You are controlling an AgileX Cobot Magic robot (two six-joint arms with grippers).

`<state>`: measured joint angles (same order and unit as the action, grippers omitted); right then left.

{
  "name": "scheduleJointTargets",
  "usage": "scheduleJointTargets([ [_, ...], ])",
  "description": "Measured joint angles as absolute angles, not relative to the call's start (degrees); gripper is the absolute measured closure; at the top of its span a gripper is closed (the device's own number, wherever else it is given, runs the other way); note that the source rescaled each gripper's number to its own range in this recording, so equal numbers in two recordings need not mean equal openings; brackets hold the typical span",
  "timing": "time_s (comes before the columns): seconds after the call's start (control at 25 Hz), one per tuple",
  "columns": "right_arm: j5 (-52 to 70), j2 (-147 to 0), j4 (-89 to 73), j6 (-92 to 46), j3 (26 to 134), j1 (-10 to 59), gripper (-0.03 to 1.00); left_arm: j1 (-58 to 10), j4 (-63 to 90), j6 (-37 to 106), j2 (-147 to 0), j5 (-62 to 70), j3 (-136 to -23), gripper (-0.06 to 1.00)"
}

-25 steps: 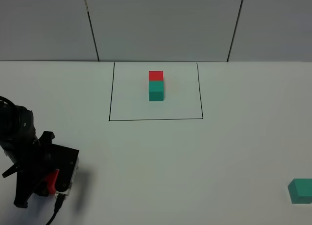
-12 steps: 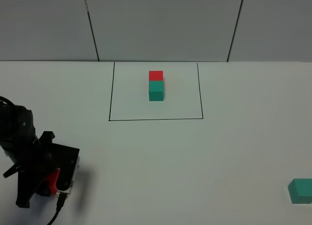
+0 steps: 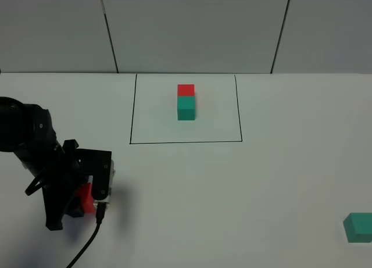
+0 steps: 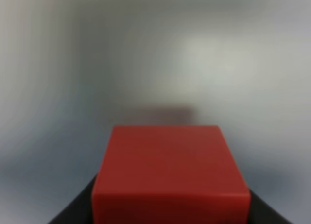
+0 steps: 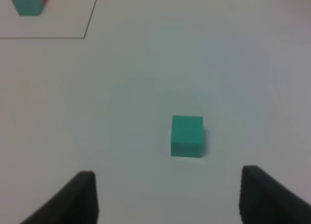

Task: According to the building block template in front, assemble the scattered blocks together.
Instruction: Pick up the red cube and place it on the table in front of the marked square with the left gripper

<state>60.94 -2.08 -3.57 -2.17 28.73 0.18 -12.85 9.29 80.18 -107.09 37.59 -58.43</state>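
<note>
My left gripper (image 3: 81, 203) sits near the front left corner of the bench (image 3: 232, 192), its jaws clamped on the red cube (image 4: 170, 170). The teal cube (image 5: 187, 135) lies by the front right edge, just ahead of my right gripper (image 5: 167, 187), whose jaws stand apart and grip nothing. The building block template (image 3: 186, 102) rests mid-back inside its black rectangle (image 3: 131, 114).

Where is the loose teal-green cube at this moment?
In the exterior high view the loose teal-green cube lies at the lower right edge, far from the framed template, ahead of the open right gripper.
</note>
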Motion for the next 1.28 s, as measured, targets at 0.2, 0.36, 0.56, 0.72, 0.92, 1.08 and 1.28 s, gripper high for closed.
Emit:
scheduleJointTargets([
  [0.2, 60.9, -2.1, -3.6, -2.2, 28.7, 0.2, 0.40, -15.5, 8.3, 78.2, -107.1, 39.4, -61.8, 0.94],
  [0.36, 60.9, -2.1, -3.6, -2.2, 28.7, 0.2, 0.40, -17.8, 8.1, 75.5, -107.1, 40.1, -64.1, 0.94],
  [0.56, 60.9, -2.1, -3.6, -2.2, 28.7, 0.2, 0.40, -19.7, 7.1, 72.4, -107.1, 40.3, -66.2, 0.94],
  [0.72, 60.9, -2.1, -3.6, -2.2, 28.7, 0.2, 0.40, -21.1, 5.4, 70.5, -108.5, 42.1, -67.9, 0.94],
  [0.92, 60.9, -2.1, -3.6, -2.2, 28.7, 0.2, 0.40, -23.1, 5.2, 69.9, -111.4, 42.5, -70.3, 0.94],
  [1.08, 60.9, -2.1, -3.6, -2.2, 28.7, 0.2, 0.40, -24.3, 5.4, 69.7, -113.8, 42.5, -72.8, 0.94],
  [1.28, 60.9, -2.1, -3.6, -2.2, 28.7, 0.2, 0.40, -25.5, 6.2, 69.7, -116.7, 42.5, -75.8, 0.94],
])
